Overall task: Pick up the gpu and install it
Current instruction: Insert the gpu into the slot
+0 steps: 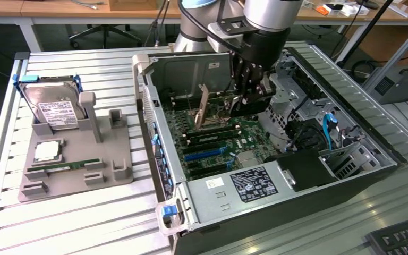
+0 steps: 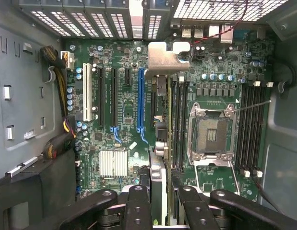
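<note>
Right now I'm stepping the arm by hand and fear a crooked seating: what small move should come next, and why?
Probably a small sideways shift toward the long blue slot. The pincer grips the thin tan card with the silver end bracket edge-on over the green motherboard, but it hangs beside that slot, not over it.

**Two Cameras, One Open Computer Case**

The exterior view looks down at an angle from some way off, taking in the slatted table (image 1: 83,223) and the open computer case (image 1: 261,212). The wrist view faces straight down, close above the motherboard (image 2: 124,96) (both views share this board).
</note>
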Robot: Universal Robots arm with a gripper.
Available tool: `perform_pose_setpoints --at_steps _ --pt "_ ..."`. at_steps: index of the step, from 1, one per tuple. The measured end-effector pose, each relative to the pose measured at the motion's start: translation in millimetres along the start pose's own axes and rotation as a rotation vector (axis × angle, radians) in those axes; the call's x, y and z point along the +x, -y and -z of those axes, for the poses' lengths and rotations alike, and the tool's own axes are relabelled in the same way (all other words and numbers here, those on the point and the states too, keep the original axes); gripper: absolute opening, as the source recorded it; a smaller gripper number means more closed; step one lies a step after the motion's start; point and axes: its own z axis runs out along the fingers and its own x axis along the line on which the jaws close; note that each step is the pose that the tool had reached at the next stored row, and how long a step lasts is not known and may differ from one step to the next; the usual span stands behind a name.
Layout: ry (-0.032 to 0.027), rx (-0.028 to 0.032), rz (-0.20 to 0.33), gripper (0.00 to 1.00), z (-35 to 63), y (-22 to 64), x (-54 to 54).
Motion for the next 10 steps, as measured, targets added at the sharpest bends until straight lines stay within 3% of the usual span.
perform_pose_setpoints --at_steps 10 --pt "0.0 0.0 0.0 0.27 -1.2 -2.0 0.7"
